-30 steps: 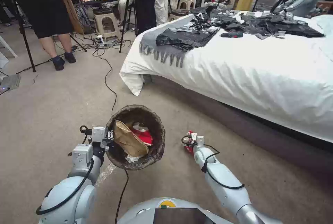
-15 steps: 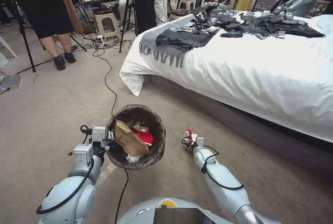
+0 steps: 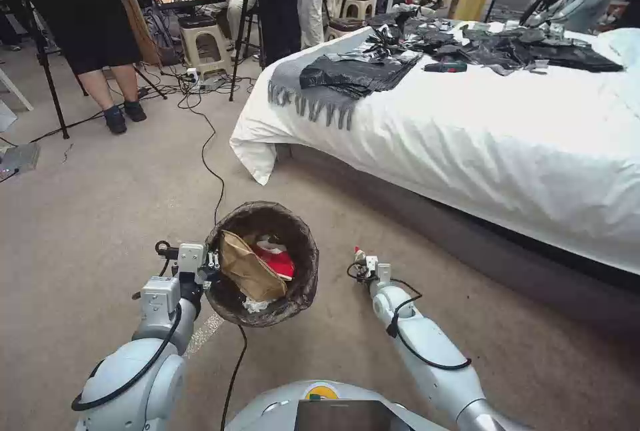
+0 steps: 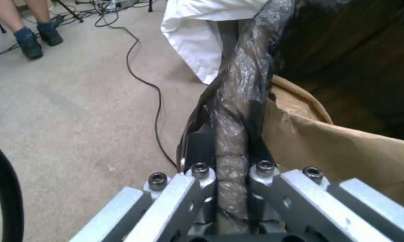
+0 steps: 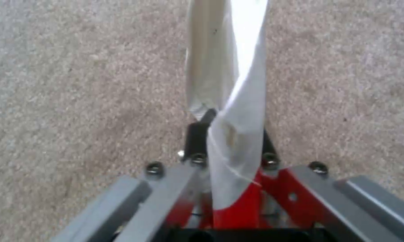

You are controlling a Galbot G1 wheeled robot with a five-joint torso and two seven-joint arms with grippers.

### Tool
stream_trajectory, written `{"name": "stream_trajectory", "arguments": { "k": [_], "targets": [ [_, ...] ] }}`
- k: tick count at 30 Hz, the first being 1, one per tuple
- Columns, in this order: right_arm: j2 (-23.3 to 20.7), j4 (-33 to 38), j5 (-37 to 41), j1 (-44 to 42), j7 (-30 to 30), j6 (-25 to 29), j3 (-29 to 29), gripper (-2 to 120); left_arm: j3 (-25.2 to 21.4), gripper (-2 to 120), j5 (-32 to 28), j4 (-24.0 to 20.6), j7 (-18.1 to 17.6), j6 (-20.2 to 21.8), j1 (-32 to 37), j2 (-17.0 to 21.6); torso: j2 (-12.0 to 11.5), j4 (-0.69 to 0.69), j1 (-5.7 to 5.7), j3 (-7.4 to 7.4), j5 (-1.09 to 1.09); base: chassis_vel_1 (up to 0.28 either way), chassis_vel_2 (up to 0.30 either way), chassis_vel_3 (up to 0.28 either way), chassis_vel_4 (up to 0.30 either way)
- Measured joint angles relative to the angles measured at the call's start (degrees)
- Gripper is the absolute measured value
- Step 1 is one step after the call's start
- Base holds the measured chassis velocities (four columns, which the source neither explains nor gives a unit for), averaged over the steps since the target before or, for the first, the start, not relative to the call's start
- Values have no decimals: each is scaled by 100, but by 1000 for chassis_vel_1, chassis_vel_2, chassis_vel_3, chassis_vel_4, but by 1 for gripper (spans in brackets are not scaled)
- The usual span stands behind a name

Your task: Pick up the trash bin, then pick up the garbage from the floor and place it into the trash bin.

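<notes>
The trash bin [image 3: 261, 264] is off the floor, held by its near-left rim. The left pincer [image 3: 208, 269] is clamped tight on that bag-covered rim [image 4: 237, 111], one jaw inside, one outside. Inside the bin there's already a brown paper bag [image 3: 248, 269], something red and white [image 3: 275, 259] and a bit of white tissue [image 3: 253, 305].

Just to the bin's right, low over the carpet [image 3: 100, 217], the right pincer [image 3: 361, 264] is closed on a flattened red-and-white paper cup [image 5: 228, 111]. The wrist view shows it squashed thin between the jaws, sticking out past the tips.

What I'd worry about: that cup is crushed paper and the hold looks like it's on one end only, so a quick swing toward the bin could let it slide out or flop and catch the rim. The bin also hangs from one edge pinch through slippery bag plastic, so a bump from the right arm could tip it or make the liner slip. A black cable [image 3: 207, 151] also runs across the floor under the bin.

Hard to tell: how much cup is actually inside the jaws, whether it's clear of the carpet, and the bin's body is hidden under the liner. The bed [image 3: 480, 131] sits beyond, to the right.
</notes>
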Motion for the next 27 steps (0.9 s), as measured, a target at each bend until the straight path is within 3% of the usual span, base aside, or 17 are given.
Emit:
{"name": "stream_trajectory", "arguments": {
  "k": [12,15,18,20,25,27],
  "targets": [
    [-104,316,-57,-99,12,5,51,0,-7,2,-6,37,3,-7,-40,17,0,-1,0,0,1,0,0,0,0],
    [-237,825,-149,-231,18,4,129,0,-14,2,-17,40,3,-8,-48,30,0,0,0,0,1,0,0,0,0],
    [-556,1851,-148,-461,59,-124,268,0,-12,2,-22,46,2,-8,-58,35,0,-1,0,0,-1,0,0,0,0],
    [-624,2063,-114,-501,76,-172,284,0,-10,2,-23,49,1,-7,-59,36,0,-3,0,0,-1,0,0,0,0],
    [-1248,3566,210,-650,202,-460,393,0,-8,2,-25,51,-2,0,-50,58,0,-2,0,0,1,0,0,0,0],
    [-1375,3824,295,-655,228,-518,409,0,-14,2,-25,47,-3,4,-44,62,0,-1,0,0,1,0,0,0,0]
  ]
}}
